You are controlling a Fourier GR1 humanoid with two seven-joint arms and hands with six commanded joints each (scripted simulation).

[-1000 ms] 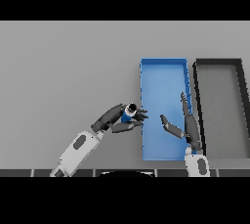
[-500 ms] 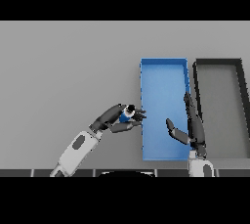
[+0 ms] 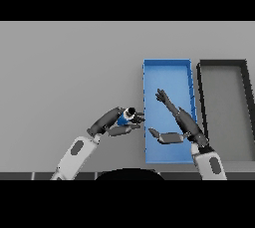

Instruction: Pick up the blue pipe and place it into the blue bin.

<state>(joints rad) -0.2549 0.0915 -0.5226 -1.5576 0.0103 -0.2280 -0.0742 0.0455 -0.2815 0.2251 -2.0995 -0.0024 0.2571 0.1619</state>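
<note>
Fingers (image 3: pixel 135 118) and thumb of the left hand (image 3: pixel 118 123) curl round the blue pipe (image 3: pixel 124 117), pinching it between them. Seen from the head view, the pipe is a short, stubby piece with a bright blue body; its end toward the bin carries a pale ring with a dark mouth. It lies tilted in the grasp, that end pointing toward the blue bin (image 3: pixel 167 63). Whether it is lifted clear of the grey surface (image 3: pixel 69 67) cannot be told from this view.

The pipe sits just beside the bin's left wall, outside it, toward the near edge of the surface and about midway between its left and right. The left arm comes in from the near edge, white and grey, slanting up to the hand.

The blue bin is a long open rectangle running from near the front edge toward the middle of the surface. Just beside it on the right stands a dark bin (image 3: pixel 222 63) of like shape with a grey floor.

The right hand (image 3: pixel 180 118) hangs over the blue bin's near half, its fingers straight and spread, pointing toward the far-left, thumb stuck out toward the left wall; it holds nothing.
</note>
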